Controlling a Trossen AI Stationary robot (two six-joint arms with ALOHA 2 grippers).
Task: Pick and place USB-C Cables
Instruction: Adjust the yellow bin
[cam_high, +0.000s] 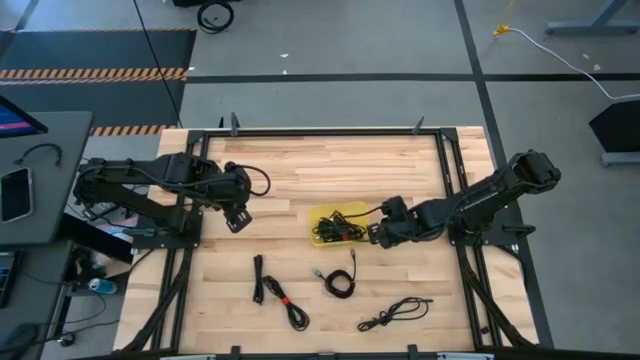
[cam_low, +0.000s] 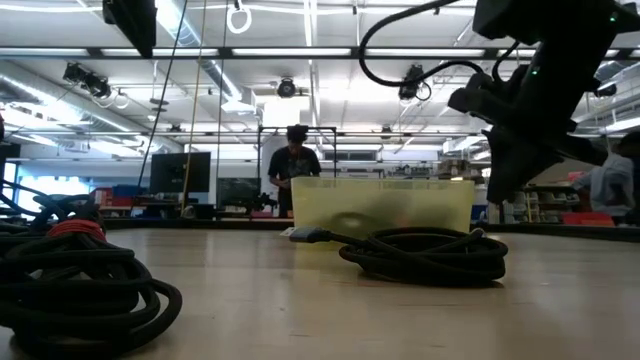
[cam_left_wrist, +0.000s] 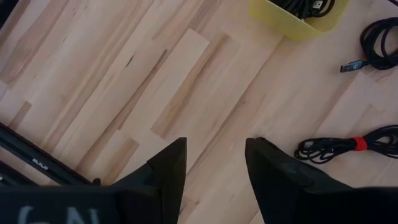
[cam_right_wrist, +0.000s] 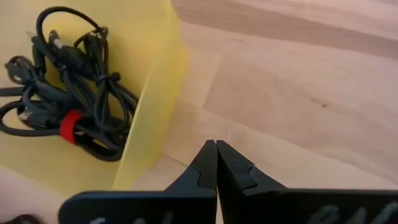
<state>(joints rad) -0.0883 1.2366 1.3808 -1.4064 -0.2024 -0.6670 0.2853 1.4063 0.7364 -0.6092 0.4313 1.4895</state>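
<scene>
You see a light wooden table (cam_high: 330, 165) carrying a yellow tray (cam_high: 322, 216) near its centre, with four loose black USB-C cables (cam_high: 340, 283) along its near side.

**Cables in the tray and on the table**

We see a tangle of thin black USB-C cables (cam_right_wrist: 68, 112) lying in the yellow tray (cam_high: 318, 218), one with a red tie. Four more lie on the wood nearer the front edge: a straight bundle (cam_high: 258, 278), a red-tied cord (cam_high: 284, 301), a round coil (cam_high: 340, 283), and a loose bundle (cam_high: 395, 313).
</scene>
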